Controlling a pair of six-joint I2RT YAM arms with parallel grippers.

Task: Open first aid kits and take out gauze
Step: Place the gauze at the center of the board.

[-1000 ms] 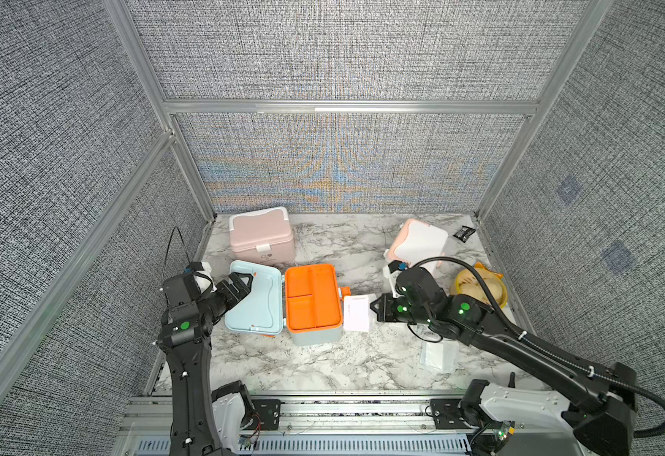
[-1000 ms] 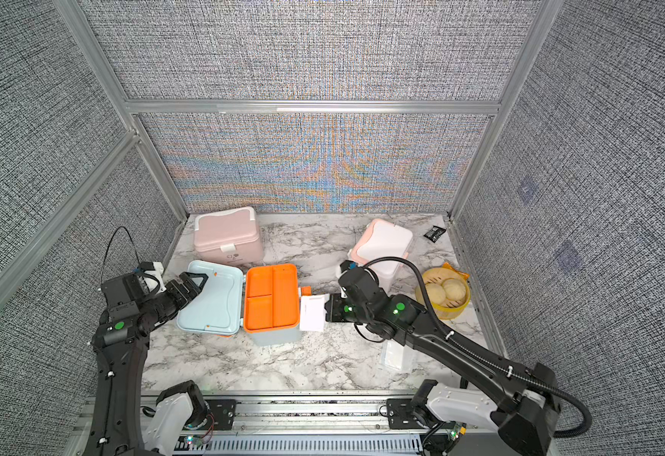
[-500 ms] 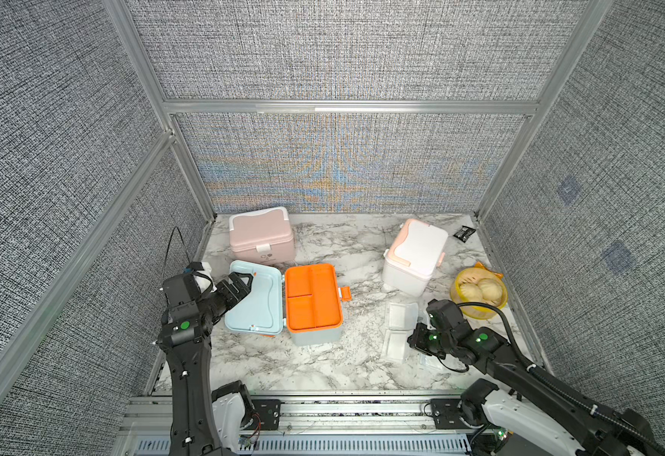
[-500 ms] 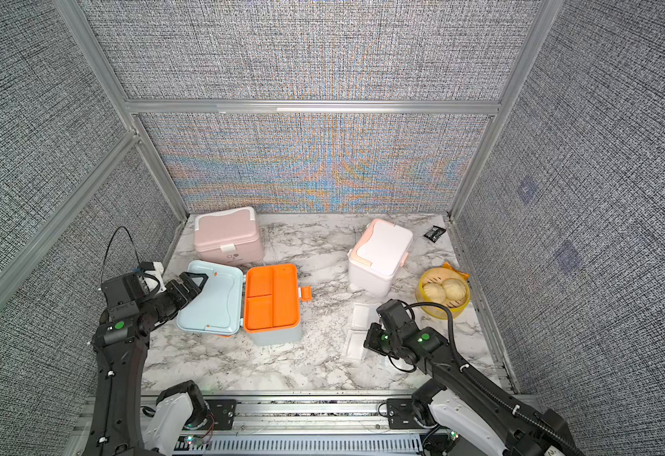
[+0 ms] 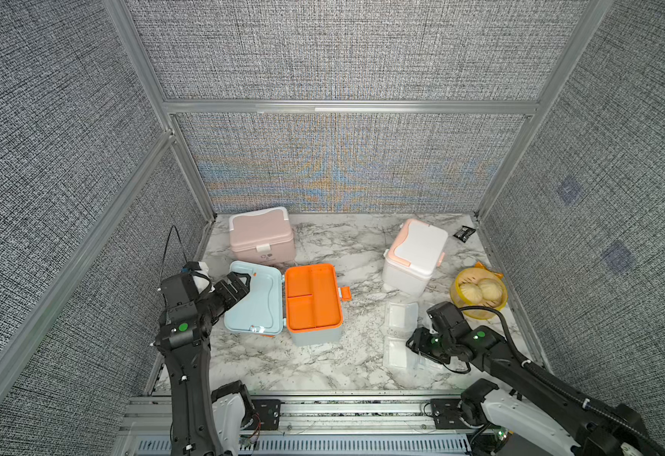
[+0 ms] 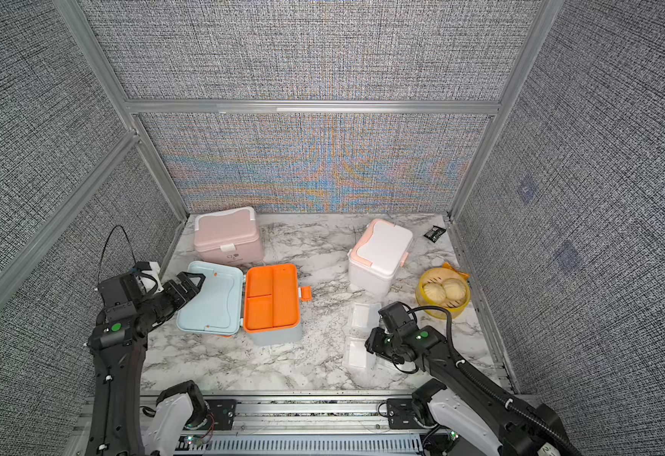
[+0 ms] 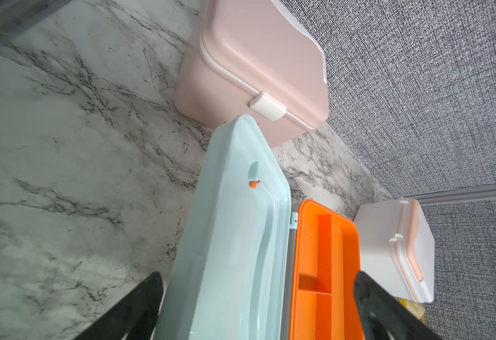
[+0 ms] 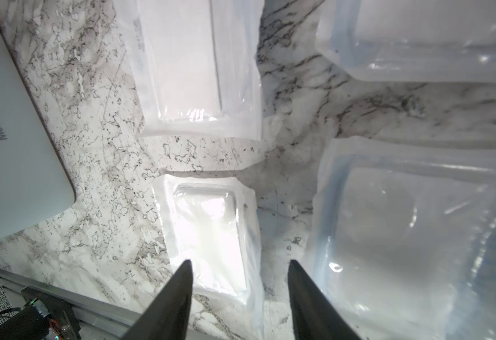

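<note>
Marble table (image 5: 323, 367), blue kit (image 5: 314, 304) open, orange tray bare.
Right gripper (image 8: 239, 266) parted, empty, over gauze (image 8: 211, 235); left gripper (image 7: 258, 282) wide, straddling lid (image 7: 235, 229).

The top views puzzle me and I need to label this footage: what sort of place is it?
Probably a robot test cell, not a clinic: grey fabric walls on an aluminium frame enclose a small marble-patterned table with two arms mounted on it.

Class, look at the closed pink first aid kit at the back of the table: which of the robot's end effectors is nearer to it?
Left. The left end effector sits at the open blue kit's lid, just in front of the pink kit; the right end effector is far across, over gauze packets.
</note>
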